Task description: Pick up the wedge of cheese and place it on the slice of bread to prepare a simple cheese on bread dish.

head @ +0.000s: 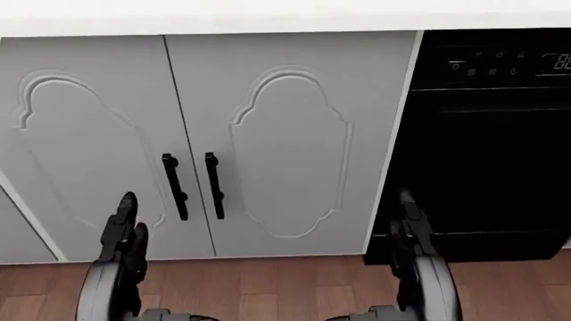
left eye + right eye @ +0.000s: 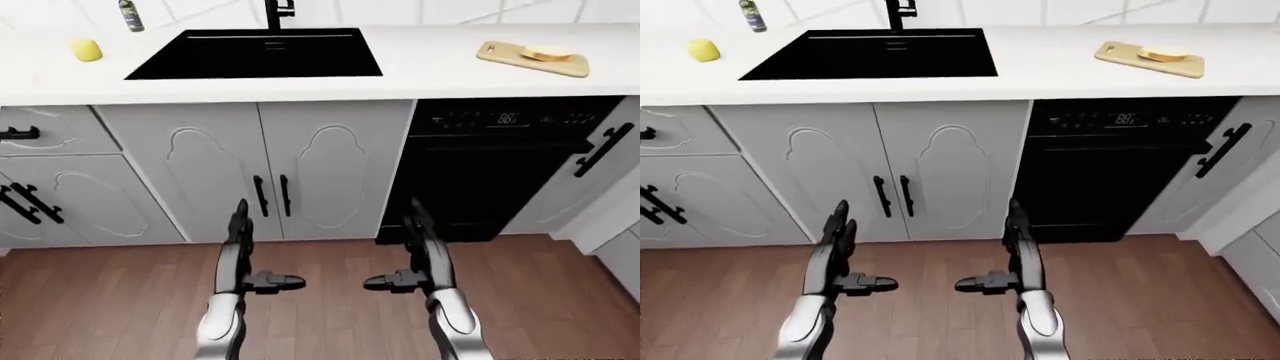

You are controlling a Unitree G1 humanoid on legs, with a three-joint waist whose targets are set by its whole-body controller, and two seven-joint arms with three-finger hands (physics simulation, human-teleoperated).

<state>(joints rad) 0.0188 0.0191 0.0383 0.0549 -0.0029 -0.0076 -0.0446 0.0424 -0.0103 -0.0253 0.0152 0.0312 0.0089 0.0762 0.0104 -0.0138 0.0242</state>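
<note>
The yellow cheese wedge lies on the white counter at the upper left of the left-eye view. The slice of bread rests on a wooden cutting board on the counter at the upper right. My left hand and right hand hang low over the floor before the cabinets, fingers spread and empty, far below both objects. The head view shows only cabinet doors, the oven and both hands.
A black sink with a faucet sits in the counter between cheese and bread. A dark bottle stands by the cheese. White cabinet doors and a black oven stand below, over a wooden floor.
</note>
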